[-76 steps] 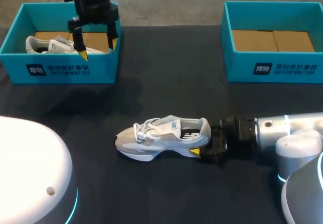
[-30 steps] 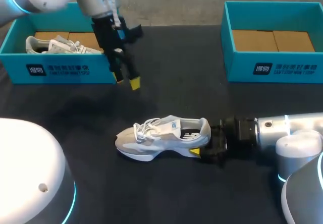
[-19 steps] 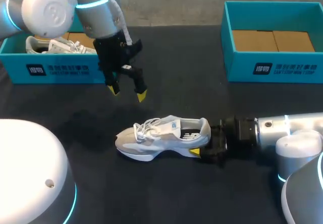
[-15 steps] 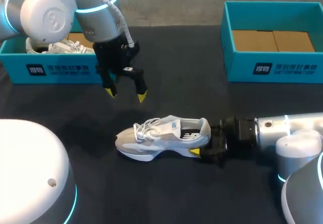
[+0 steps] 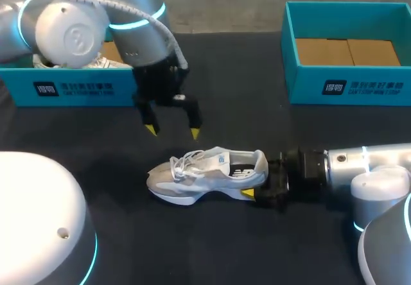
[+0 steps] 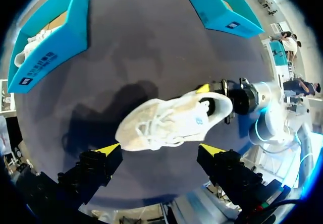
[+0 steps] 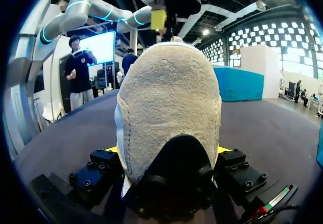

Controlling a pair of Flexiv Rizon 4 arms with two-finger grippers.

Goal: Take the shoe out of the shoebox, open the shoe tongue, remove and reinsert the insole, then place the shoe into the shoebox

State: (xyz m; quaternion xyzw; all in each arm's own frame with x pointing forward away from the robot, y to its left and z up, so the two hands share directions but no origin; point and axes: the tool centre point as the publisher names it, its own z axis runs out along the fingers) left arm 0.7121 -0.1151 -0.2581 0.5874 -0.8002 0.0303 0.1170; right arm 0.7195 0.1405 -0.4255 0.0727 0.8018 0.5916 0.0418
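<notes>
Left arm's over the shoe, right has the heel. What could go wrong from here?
The open left gripper hangs above the laces; a tip could snag a loop instead of the tongue. The right gripper holds the shoe only by its heel, so pushing on the toe might twist it loose.

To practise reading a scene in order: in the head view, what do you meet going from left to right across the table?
first teal cardboard shoebox → grey-and-white lace-up sneaker → right gripper, at the sneaker's heel → second teal cardboard shoebox. The left gripper hangs above the sneaker's span, so it is left out.
</notes>
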